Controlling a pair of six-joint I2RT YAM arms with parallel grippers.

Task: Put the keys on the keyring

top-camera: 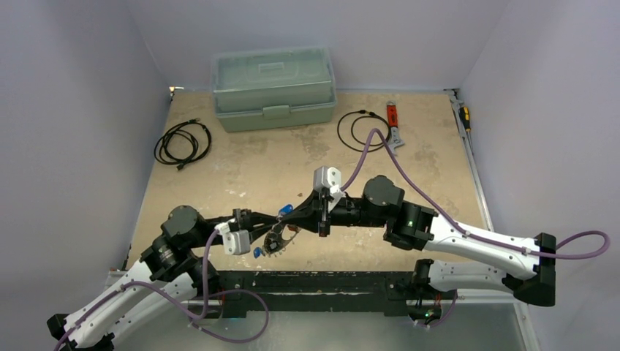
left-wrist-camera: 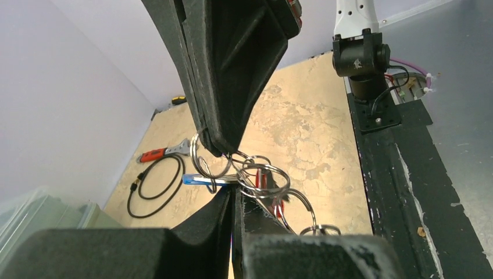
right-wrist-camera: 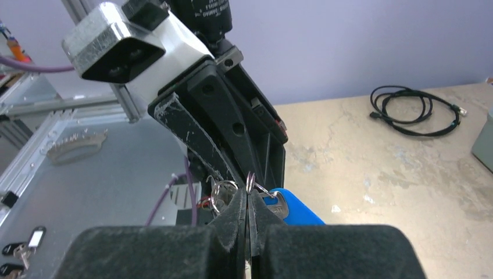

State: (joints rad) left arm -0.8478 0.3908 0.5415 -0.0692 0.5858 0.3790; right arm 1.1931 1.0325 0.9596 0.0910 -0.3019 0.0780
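Low in the left wrist view, your left fingers (left-wrist-camera: 218, 224) are clenched with only a hairline gap. Their tips are buried in a tangle of silvery loops, and you cannot tell there which loop they pinch. At the bottom of the right wrist view, your right fingers (right-wrist-camera: 232, 224) are also clenched, nipping the thin wire of the keyring (right-wrist-camera: 250, 180) just past their tips. The two pairs meet tip to tip above the surface (top-camera: 307, 161), slightly left of centre and low in the overhead frame.

The keys (top-camera: 276, 239) hang bunched just beneath that meeting point. A blue-headed key (left-wrist-camera: 200, 179) juts out to the left of the loops in the left wrist view. Its head sits right behind your right fingertips in the other wrist view.

Farther back, a coiled black cable (top-camera: 183, 141) lies at the left of the overhead frame. A second coil (top-camera: 362, 130) lies right of centre, touching a red-handled wrench (top-camera: 392, 121). A pale green lidded box (top-camera: 274, 88) stands against the far wall, at upper centre.
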